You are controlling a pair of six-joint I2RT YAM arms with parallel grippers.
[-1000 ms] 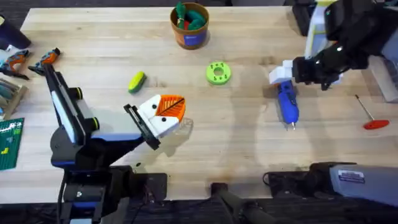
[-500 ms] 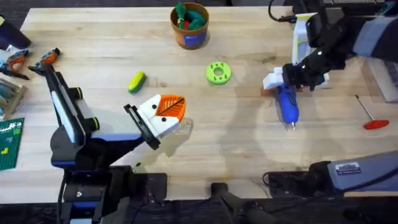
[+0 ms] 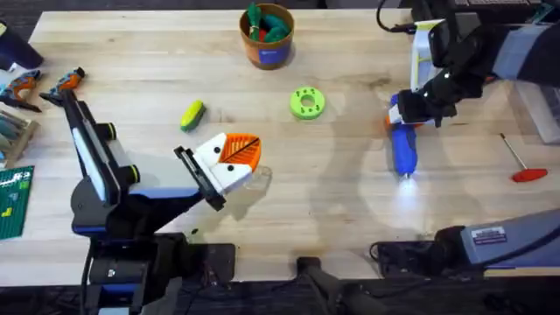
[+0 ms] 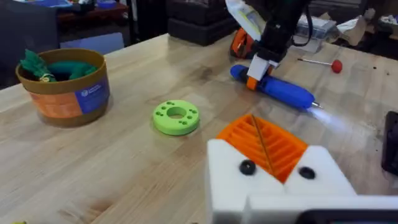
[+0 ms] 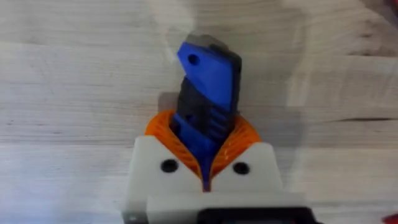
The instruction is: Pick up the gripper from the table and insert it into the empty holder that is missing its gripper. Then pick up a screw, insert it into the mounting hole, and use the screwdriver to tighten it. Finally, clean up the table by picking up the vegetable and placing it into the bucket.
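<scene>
The blue screwdriver [image 3: 403, 150] lies on the table right of centre, and a light glows at its bit. My right gripper [image 3: 405, 115] is shut on its rear end; the orange pads [image 5: 233, 146] squeeze the blue body [image 5: 208, 81]. The left wrist view shows the same grasp on the screwdriver [image 4: 280, 92]. My left gripper [image 3: 238, 150] hovers at the table's middle left, its orange pads [image 4: 249, 134] pressed together on nothing. The yellow-green vegetable [image 3: 192, 115] lies behind it. The orange-brown bucket [image 3: 267, 39] stands at the back centre with green items inside. The loose gripper and the holder are out of view.
A lime-green disc with holes [image 3: 306, 102] lies between the bucket and the screwdriver. A thin rod with a red handle [image 3: 523, 166] rests near the right edge. Tools and a green board [image 3: 13, 201] crowd the left edge.
My right gripper came down onto the screwdriver's rear end and closed on it. A light now glows at the bit. The left arm has not moved.
</scene>
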